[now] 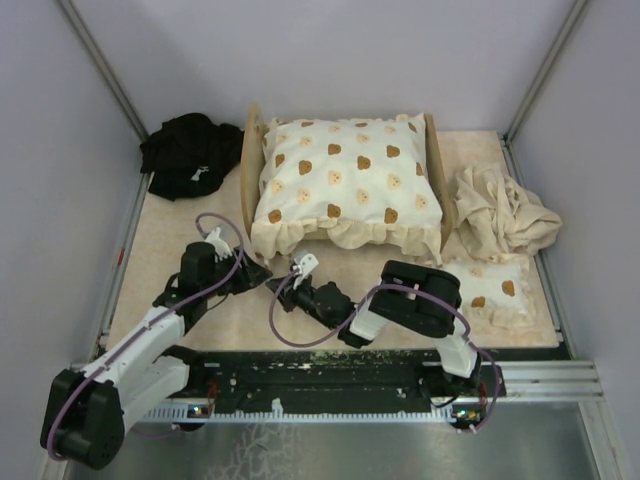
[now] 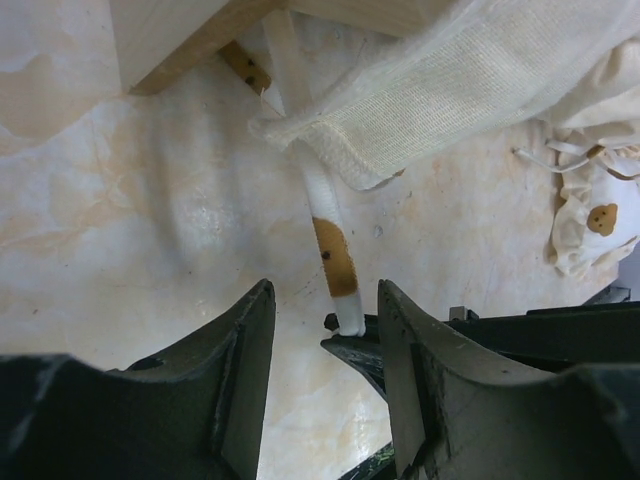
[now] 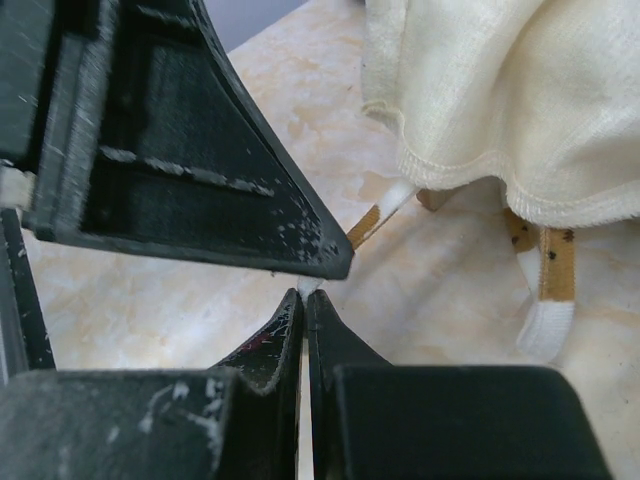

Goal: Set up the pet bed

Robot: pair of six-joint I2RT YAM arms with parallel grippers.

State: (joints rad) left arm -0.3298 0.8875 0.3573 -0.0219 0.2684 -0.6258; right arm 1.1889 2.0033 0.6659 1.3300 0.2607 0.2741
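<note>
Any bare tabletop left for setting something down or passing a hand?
Bare: the left strip between black cloth, pet bed and left arm; a small back-right corner behind the beige cloth. Crowded: before the bed, where left gripper and right gripper meet, and front right by the small cushion.

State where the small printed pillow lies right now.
In the top view, the small pillow lies on the right side of the table, just in front of the crumpled beige cloth and right of the bed.
</note>
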